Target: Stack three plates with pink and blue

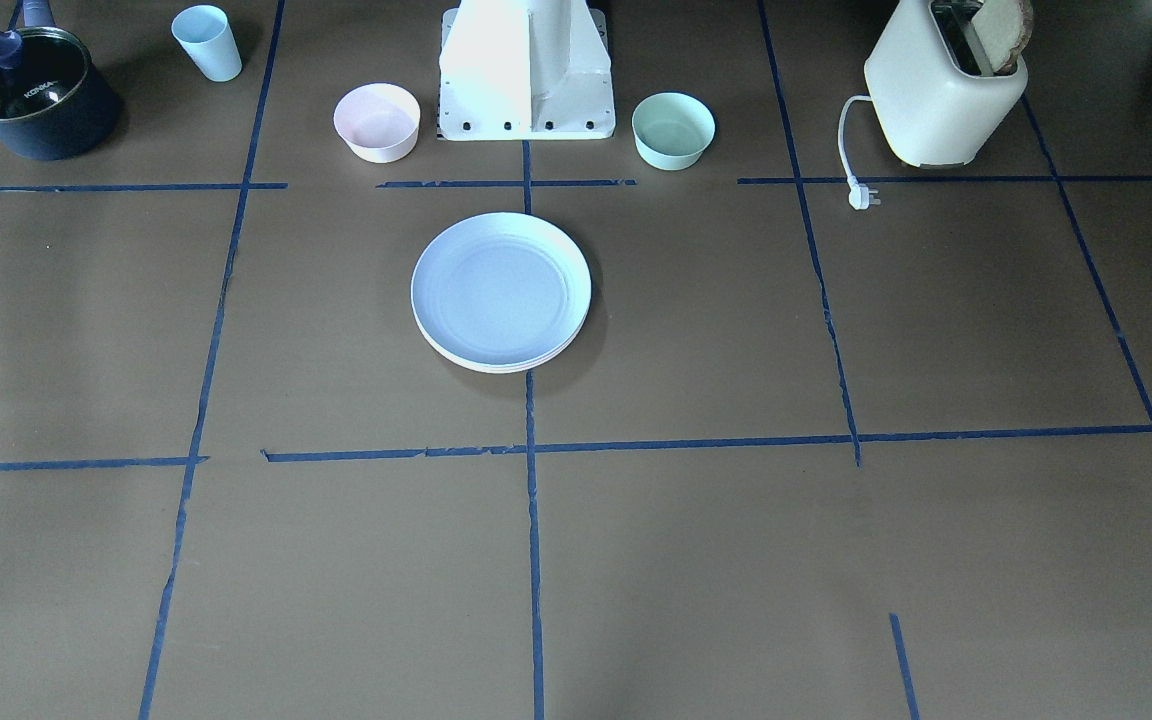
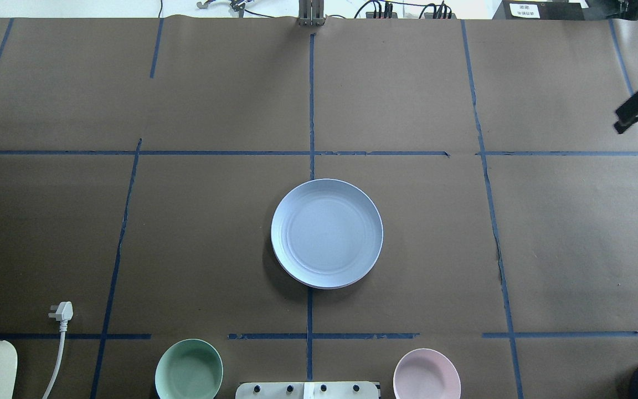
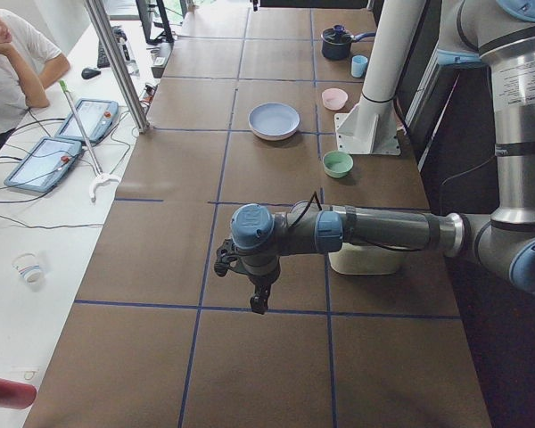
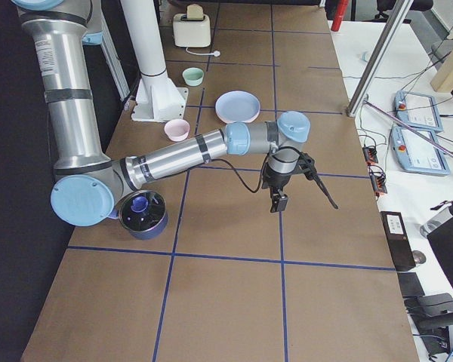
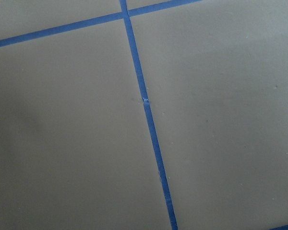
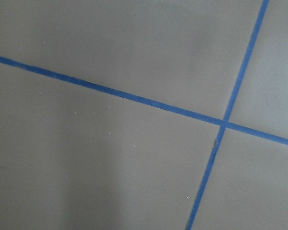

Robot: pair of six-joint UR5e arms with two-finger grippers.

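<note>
A light blue plate (image 1: 501, 290) lies on top of a stack at the table's middle; it also shows in the overhead view (image 2: 327, 233). Beneath it only thin pale rims (image 1: 496, 366) of lower plates show, so I cannot tell their colours. My right gripper (image 4: 302, 202) hangs in the air off to the side of the stack, with its fingers spread and empty; one finger (image 2: 637, 110) shows at the overhead view's right edge. My left gripper (image 3: 250, 285) hangs over bare table far from the plates, and I cannot tell whether it is open or shut. Both wrist views show only brown paper and blue tape.
A small pink bowl (image 1: 376, 122) and a mint-green bowl (image 1: 673, 130) flank the robot base (image 1: 526, 70). A pale blue cup (image 1: 207, 42) and a dark pot (image 1: 33, 92) stand at one back corner. A cream toaster (image 1: 946, 85) with its plug (image 1: 864, 195) stands at the other.
</note>
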